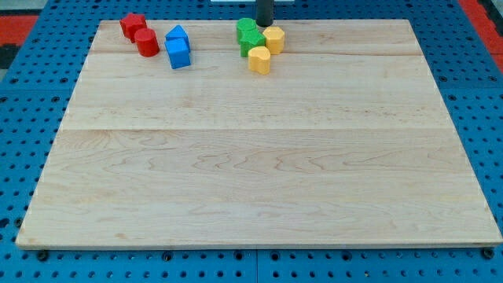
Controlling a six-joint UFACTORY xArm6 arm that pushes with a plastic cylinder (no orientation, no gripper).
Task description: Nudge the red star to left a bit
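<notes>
Tip sits among green blocks and yellow blocks, well right of the red star; no pincer shows.

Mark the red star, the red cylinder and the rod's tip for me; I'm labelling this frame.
red star (132, 24): camera view, on its top face.
red cylinder (146, 42): camera view, on its front side wall.
my tip (263, 23): camera view, the rod's very end, behind the green blocks (250, 36).
</notes>
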